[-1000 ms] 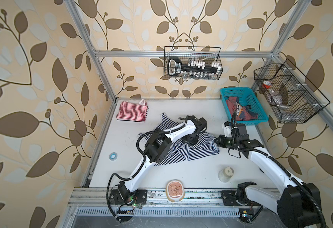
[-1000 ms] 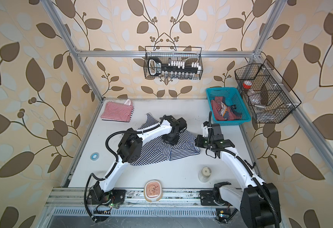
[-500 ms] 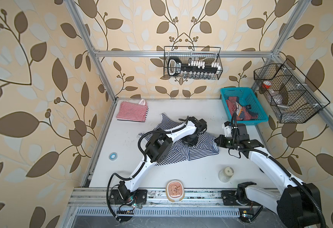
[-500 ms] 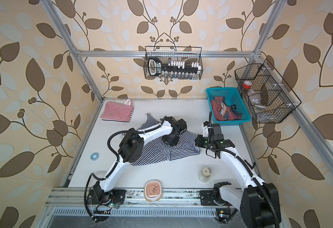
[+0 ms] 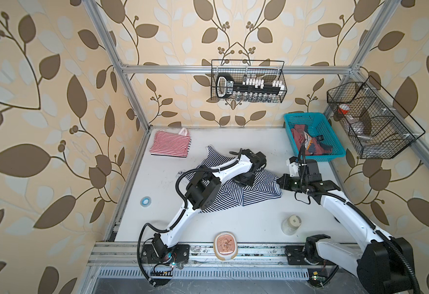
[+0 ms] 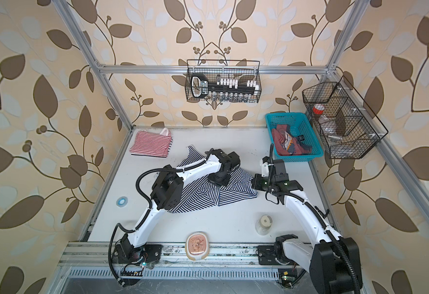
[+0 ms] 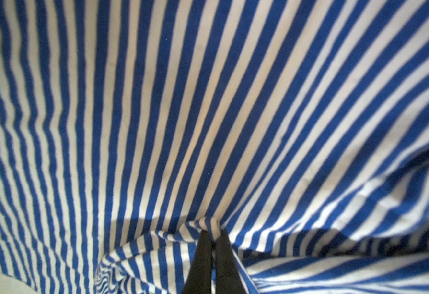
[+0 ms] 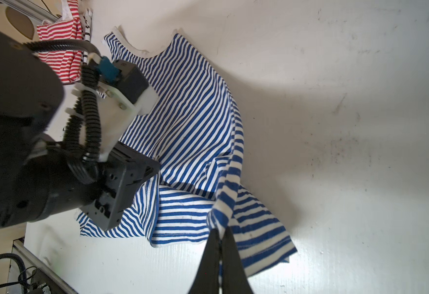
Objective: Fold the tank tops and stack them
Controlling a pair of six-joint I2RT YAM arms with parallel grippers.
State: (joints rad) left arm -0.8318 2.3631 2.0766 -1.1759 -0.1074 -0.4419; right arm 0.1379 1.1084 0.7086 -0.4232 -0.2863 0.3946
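Near the teal basket [image 5: 306,115], we pinch the navy-striped tank top [image 5: 260,192] twice: left gripper [image 7: 212,230] on a mid-cloth fold, right gripper [image 8: 219,230] on its basket-side edge, apparently to spread it.

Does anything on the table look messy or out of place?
The navy-and-white striped tank top lies rumpled mid-table, bunched where the left end effector and right end effector pinch it. The folded red-and-white striped tank top looks tidy.
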